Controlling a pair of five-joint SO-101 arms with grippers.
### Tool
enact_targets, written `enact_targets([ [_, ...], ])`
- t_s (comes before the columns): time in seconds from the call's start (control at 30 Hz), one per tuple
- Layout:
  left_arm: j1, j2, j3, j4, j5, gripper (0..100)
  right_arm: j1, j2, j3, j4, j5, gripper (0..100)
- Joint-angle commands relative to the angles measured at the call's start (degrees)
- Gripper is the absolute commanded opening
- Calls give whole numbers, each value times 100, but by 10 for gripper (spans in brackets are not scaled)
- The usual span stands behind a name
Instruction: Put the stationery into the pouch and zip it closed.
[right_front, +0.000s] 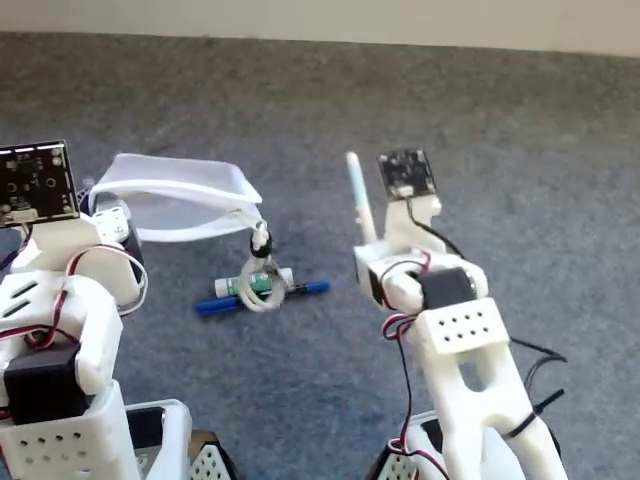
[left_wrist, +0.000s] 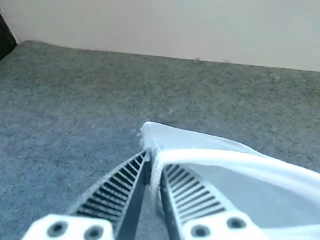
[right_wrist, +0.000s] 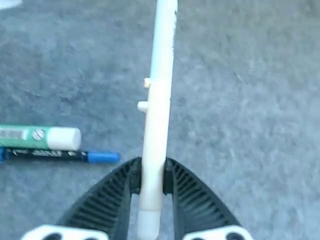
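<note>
No text can be read.

- Label seen on green-and-white tube (right_wrist: 35, 136), lying mid-scene on grey carpet (right_wrist: 250, 100): pale print and round mark present on green band, blurred, not legible.
- Pale lettering seen along dark barrel of blue pen (right_wrist: 55, 155), lying just beside tube on its near side: too small to be made out.
- In high view both items appear again, with print reduced to specks.
</note>
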Motion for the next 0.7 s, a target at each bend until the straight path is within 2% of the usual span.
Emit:
enact_targets([
  [0.0, 84, 40, -259, -149, -35, 11, 286, -215, 145, 127, 9, 3],
  [0.13, 92, 48, -242, 88, -35, 11, 470, -189, 549, 127, 53, 3],
  [0.27, 180, 48, 92, 62, -35, 11, 497, -189, 998, 127, 545, 3],
  [0.67, 268, 40, 760, 88, -53, 8, 497, -180, 1464, 136, 563, 7],
])
